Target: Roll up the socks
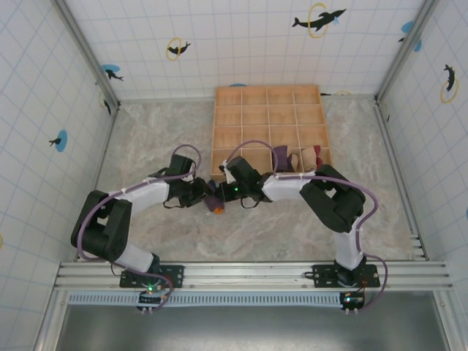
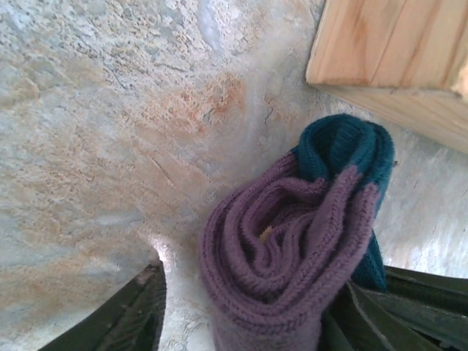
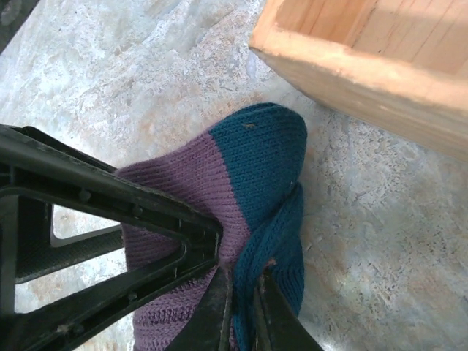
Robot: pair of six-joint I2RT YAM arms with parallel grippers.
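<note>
My right gripper (image 3: 243, 296) is clenched on a teal fold of the rolled purple sock (image 2: 285, 248), on the table (image 2: 110, 117) just beside the wooden tray (image 3: 351, 66). My left gripper (image 2: 256, 292) stands released around it. From above, both grippers hide most of the roll.

Box: a light wooden tray (image 1: 268, 125), four by four square compartments, lies flat at the far middle of the table, close to the back wall.
Table: a mottled grey-and-beige stone-look top (image 1: 161, 139) with rusty patches.
Walls: white panels with a blue grid (image 1: 241, 44) stand at the back and on both sides.
Stickers: a black dolphin in a yellow ring (image 1: 319, 20) at the top of the back wall; a smaller one (image 1: 178, 49) to its left; a dolphin on a blue spot (image 1: 58, 140) on the left wall.
Posts: metal corner posts (image 1: 88, 51).
Rail: a ribbed aluminium rail (image 1: 241, 272) runs along the near edge.
</note>
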